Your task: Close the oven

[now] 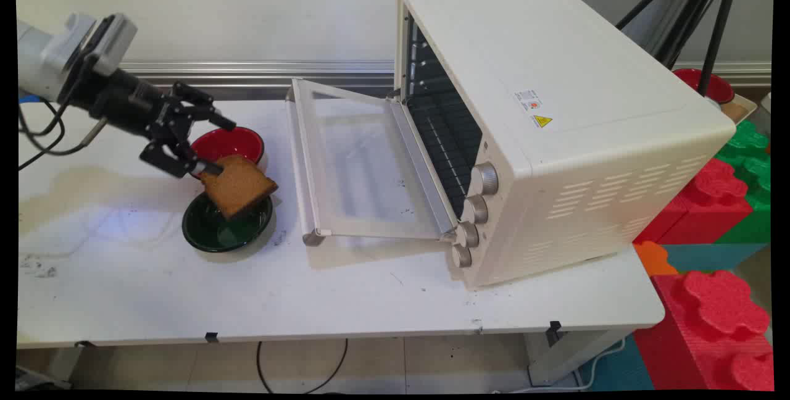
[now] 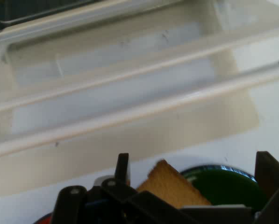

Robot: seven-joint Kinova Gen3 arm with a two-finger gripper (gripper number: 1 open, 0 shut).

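A brown slice of toast (image 1: 239,187) (image 2: 173,189) lies tilted on the dark green bowl (image 1: 225,230) (image 2: 229,184), its upper edge raised over the bowl's far rim. My black gripper (image 1: 220,145) (image 2: 195,168) is open and reaches in from the left. Its lower finger (image 1: 208,168) is at the toast's upper left corner; the other finger (image 1: 221,121) stands well apart, above the red bowl (image 1: 229,142). In the hand view the toast sits between the widely spread fingers, closer to the left one.
A white toaster oven (image 1: 555,110) stands to the right, its glass door (image 1: 358,165) (image 2: 130,93) folded down flat toward the bowls and the rack inside showing. Red and green foam blocks (image 1: 716,301) are stacked past the table's right end.
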